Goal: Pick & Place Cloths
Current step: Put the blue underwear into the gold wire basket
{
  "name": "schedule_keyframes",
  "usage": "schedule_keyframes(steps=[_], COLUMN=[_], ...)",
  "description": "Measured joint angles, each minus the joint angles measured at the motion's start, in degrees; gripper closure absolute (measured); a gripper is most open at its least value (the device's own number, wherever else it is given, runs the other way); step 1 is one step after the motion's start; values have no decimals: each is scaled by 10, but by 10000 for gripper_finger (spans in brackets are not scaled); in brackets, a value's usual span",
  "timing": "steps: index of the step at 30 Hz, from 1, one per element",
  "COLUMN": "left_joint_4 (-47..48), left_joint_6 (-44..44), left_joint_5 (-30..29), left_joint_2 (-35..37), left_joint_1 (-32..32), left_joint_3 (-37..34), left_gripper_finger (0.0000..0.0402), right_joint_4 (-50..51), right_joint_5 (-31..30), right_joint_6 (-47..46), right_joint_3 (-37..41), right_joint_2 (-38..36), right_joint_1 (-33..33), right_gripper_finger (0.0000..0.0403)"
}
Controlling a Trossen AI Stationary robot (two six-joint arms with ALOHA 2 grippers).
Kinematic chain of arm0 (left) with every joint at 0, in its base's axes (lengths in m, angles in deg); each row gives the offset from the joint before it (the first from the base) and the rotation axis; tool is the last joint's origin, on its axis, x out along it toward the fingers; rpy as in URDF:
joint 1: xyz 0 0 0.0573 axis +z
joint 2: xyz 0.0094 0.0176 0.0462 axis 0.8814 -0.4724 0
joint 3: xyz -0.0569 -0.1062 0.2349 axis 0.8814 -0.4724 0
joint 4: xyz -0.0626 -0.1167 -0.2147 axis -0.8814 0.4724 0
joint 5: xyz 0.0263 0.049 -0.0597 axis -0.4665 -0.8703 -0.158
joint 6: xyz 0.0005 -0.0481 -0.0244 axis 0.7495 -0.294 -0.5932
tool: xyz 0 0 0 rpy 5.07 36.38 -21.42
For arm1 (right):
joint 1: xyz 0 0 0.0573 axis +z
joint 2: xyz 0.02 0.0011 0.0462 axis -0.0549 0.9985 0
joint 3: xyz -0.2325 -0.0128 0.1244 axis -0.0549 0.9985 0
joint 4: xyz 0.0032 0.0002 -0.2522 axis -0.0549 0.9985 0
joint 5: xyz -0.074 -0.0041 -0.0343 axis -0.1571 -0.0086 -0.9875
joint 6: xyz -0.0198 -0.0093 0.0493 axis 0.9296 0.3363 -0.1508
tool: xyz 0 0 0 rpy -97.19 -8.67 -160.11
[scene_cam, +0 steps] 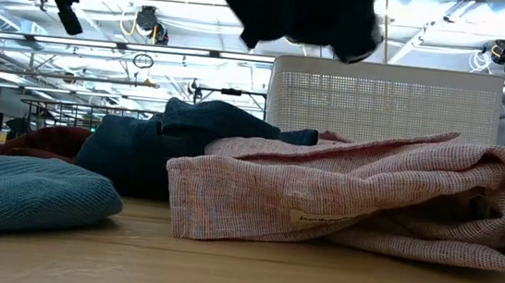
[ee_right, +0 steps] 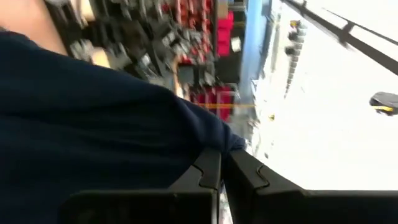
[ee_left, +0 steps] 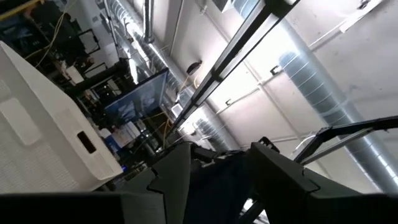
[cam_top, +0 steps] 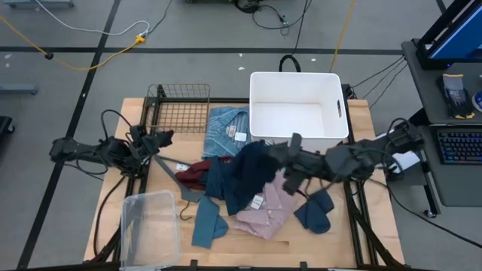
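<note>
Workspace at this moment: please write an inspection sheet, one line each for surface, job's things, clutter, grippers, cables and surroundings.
Surface: wooden table, bare along the near edge except for the tub at its left.
Job's things: dark navy cloth hangs lifted from the right gripper; pink shirt, striped blue shirt, maroon piece and teal pieces lie piled on the table.
Clutter: white bin, wire basket, clear plastic tub, grey hanger.
Grippers: right gripper's jaws shut on the navy cloth, beside the bin; left gripper waits raised at the table's left, jaws apart, holding nothing.
Cables: yellow and white cables on the floor.
Surroundings: keyboard on a side desk.
</note>
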Motion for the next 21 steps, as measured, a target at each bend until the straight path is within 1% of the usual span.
schedule_keyframes(steps=[3,5,10,12,16,21], left_joint_4=[-46,-57,-56,-54,-47,35], left_joint_6=[1,10,34,51,83,84], left_joint_5=[0,0,1,10,55,130], left_joint_2=[-26,-43,-98,-126,-191,-276], left_joint_1=[0,0,0,0,0,0], left_joint_3=[0,9,66,97,169,274], left_gripper_finger=[231,231,231,231,231,231], right_joint_4=[-46,-75,-134,-149,-152,-152], right_joint_5=[1,2,8,23,74,151], right_joint_6=[33,48,68,62,14,-66], right_joint_3=[0,0,0,0,0,0], right_joint_2=[18,29,54,61,64,63], right_joint_1=[-14,-18,-21,-21,-21,-21], right_gripper_finger=[403,403,403,403,403,403])
